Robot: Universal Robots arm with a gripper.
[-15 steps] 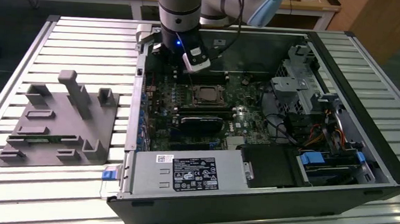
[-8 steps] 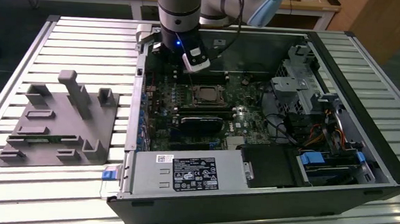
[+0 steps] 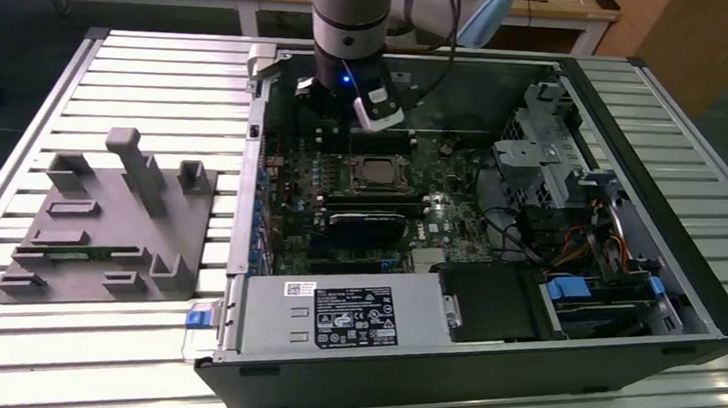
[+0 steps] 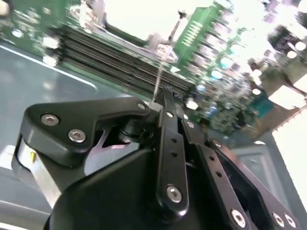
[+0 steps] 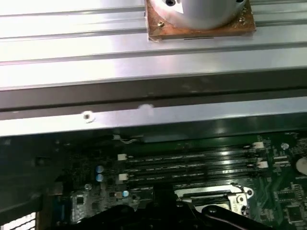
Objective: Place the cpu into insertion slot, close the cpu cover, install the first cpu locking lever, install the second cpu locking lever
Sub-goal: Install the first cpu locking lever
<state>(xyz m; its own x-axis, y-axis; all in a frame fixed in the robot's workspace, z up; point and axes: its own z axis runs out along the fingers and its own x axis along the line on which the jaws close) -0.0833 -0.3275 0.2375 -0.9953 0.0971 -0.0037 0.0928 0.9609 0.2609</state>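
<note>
Pincer [image 4: 157, 103] black, angular, pinching thin shiny wire lever [image 4: 158, 76]; dull-grey square cpu [image 3: 375, 172] seated.

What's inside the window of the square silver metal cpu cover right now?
In the exterior view, the flat grey square cpu shows through the window of the thin silver cpu cover. The socket contacts beneath are hidden by the chip.

Cpu cover [image 5: 240, 201]: partly cut off by the picture's edge. Motherboard [image 4: 211, 28], second wrist view: blurred; socket area [image 4: 139, 17] washed out white.
</note>
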